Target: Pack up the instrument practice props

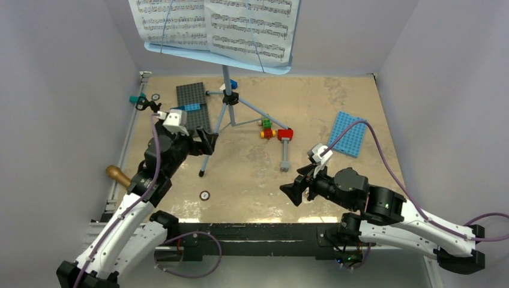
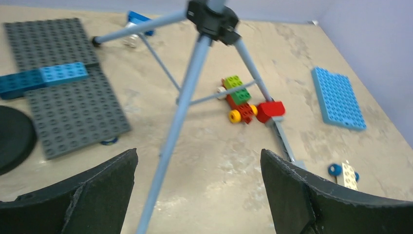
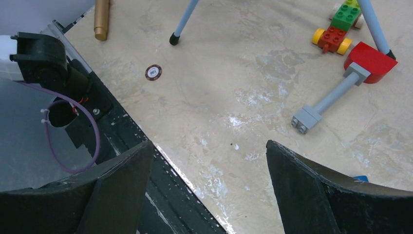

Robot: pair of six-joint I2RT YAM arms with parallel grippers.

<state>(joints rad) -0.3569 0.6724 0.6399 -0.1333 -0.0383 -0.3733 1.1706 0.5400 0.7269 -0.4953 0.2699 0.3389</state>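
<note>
The light-blue music stand [image 1: 230,99] stands upright at mid-table, and its tray at the top holds the white sheet-music pages [image 1: 216,24]. My left gripper [image 1: 210,141] is open above the stand's near-left leg [image 2: 190,83]. That leg runs below the jaws, closer to the left finger, and touches neither [image 2: 198,153]. The gold-brown microphone [image 1: 118,175] lies at the table's left edge and shows again in the right wrist view [image 3: 102,17]. A black round base [image 2: 12,136] sits left of the grey plate. My right gripper [image 1: 291,192] hangs open and empty over the near edge [image 3: 208,144].
A grey baseplate [image 1: 193,107] with a blue brick lies behind the left arm, and a blue baseplate [image 1: 349,133] lies at the right. A red brick on a grey rod [image 1: 284,144] and a small brick car [image 2: 238,97] sit under the tripod. A round token [image 1: 204,194] lies near the front.
</note>
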